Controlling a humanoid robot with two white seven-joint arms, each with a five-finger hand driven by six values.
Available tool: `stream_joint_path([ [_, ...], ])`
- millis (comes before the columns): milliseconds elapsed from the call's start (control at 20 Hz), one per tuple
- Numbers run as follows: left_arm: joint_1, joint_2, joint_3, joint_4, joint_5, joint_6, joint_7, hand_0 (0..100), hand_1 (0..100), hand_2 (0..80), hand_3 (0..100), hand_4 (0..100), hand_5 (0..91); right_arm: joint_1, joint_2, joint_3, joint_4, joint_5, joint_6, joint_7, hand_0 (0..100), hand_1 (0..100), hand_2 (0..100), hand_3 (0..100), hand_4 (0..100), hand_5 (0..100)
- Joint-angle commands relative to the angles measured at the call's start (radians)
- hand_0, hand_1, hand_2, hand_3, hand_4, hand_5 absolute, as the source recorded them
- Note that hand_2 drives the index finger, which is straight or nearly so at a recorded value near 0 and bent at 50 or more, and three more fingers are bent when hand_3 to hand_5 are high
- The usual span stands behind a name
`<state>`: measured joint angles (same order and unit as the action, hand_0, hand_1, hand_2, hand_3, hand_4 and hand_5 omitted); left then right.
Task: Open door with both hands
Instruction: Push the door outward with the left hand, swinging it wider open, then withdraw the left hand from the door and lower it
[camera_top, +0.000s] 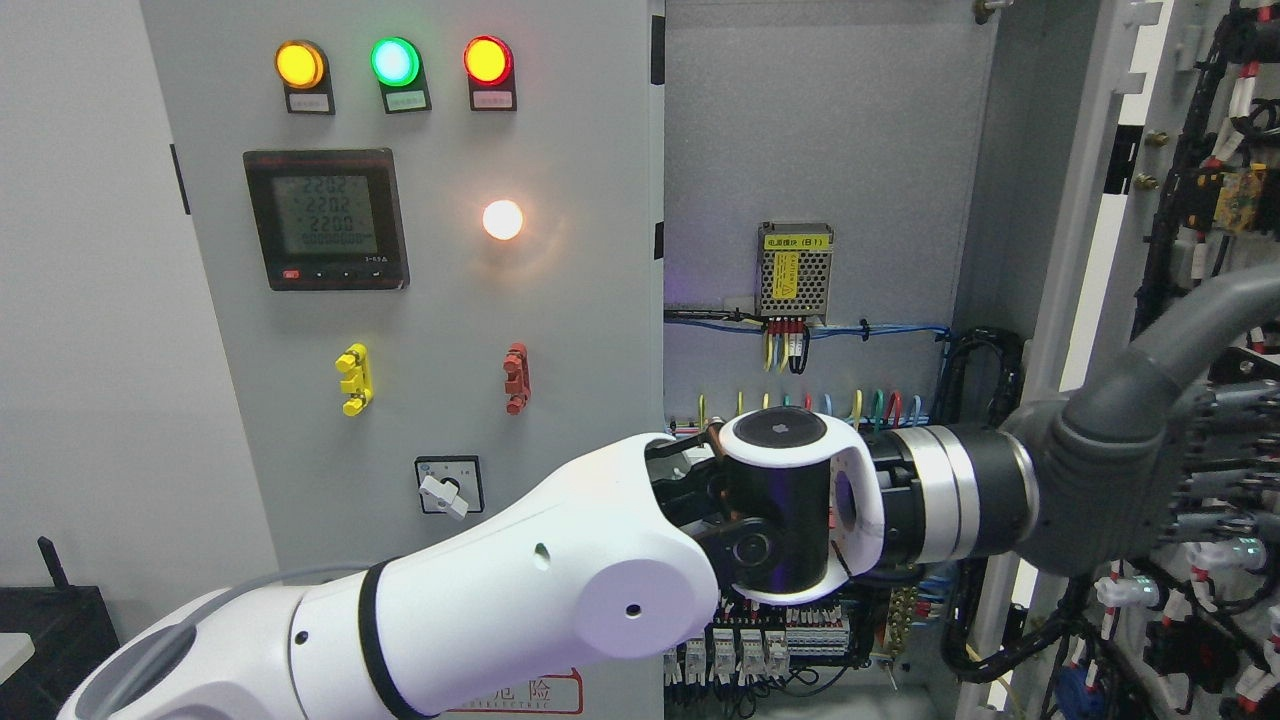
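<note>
Left arm (480, 610): white, crosses from lower left to the cabinet's right side.
Left hand: grey, in view; fingers open.
Grey metal cabinet door (1090, 200): swung open at right, wiring (800, 340) exposed.

Glossy white shell on the left arm (480, 610), split by a black seam ring, small dark screw holes dotting it. Nearer the hand, a black wrist joint (775, 500) with a white cap and white yoke, then a silver band and the grey hand beyond.
</note>
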<state>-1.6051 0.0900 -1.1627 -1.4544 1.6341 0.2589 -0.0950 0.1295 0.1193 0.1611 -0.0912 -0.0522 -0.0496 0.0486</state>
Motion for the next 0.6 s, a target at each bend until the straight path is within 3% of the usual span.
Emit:
stream_joint_path([
  [0,0.017,0.223,0.0,-0.084,0.03,0.005,-0.032,0,0,0.0,0,3,0.0,-0.001,0.0,0.0,0.001,0.0,0.0,0.0,11,0,0,0,0,0],
  [301,0.115,0.382,0.009,-0.199,0.029,0.017,-0.068,0,0,0.0,0,3,0.0,0.001,0.0,0.0,0.001,0.0,0.0,0.0,11,0,0,0,0,0],
  [551,0.249,0.577,0.041,-0.339,0.013,0.019,-0.08,0,0,0.0,0,3,0.0,0.001,-0.001,0.0,0.001,0.0,0.0,0.0,11,0,0,0,0,0],
])
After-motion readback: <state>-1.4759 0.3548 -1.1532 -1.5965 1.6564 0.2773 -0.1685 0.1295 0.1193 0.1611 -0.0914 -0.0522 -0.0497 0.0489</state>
